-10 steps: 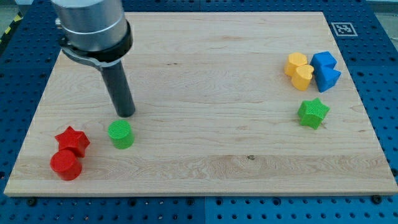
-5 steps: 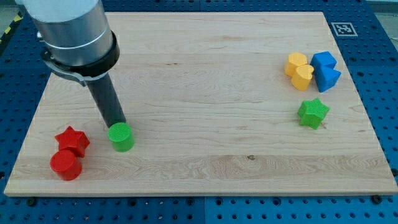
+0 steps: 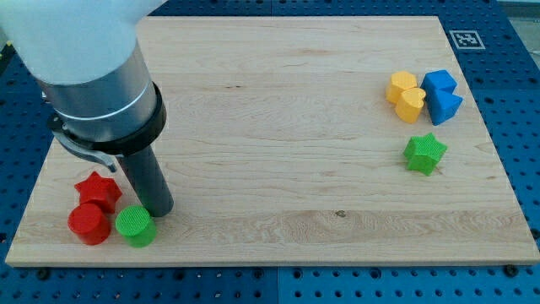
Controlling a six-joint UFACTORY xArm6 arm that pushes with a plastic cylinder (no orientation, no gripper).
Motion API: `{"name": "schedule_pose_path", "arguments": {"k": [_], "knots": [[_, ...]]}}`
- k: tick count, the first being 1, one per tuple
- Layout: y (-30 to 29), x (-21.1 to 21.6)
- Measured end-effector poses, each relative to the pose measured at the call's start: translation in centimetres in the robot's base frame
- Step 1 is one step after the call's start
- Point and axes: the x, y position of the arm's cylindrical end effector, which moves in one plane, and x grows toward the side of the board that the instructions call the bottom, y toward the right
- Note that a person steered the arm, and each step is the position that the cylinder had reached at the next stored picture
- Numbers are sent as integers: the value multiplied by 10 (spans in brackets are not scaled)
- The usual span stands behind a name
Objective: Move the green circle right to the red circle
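Note:
The green circle (image 3: pixel 135 226) lies near the board's bottom left, just right of the red circle (image 3: pixel 89 224), with a thin gap or light contact between them. My tip (image 3: pixel 160 211) stands right behind the green circle, at its upper right edge, touching or nearly touching it. The rod and the arm's grey body rise toward the view's top left and hide part of the board there.
A red star (image 3: pixel 99 190) sits just above the red circle. At the right are a green star (image 3: pixel 423 154), two yellow blocks (image 3: pixel 406 95) and two blue blocks (image 3: pixel 441 95) in a cluster. The wooden board's (image 3: pixel 278 228) bottom edge runs close below the circles.
My tip has moved toward the view's bottom and slightly left. The green circle has slid down and left with it, from beside the red star to beside the red circle.

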Motion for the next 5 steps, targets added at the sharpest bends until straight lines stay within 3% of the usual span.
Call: {"name": "schedule_pose_path", "arguments": {"k": [5], "knots": [[62, -11]]}}
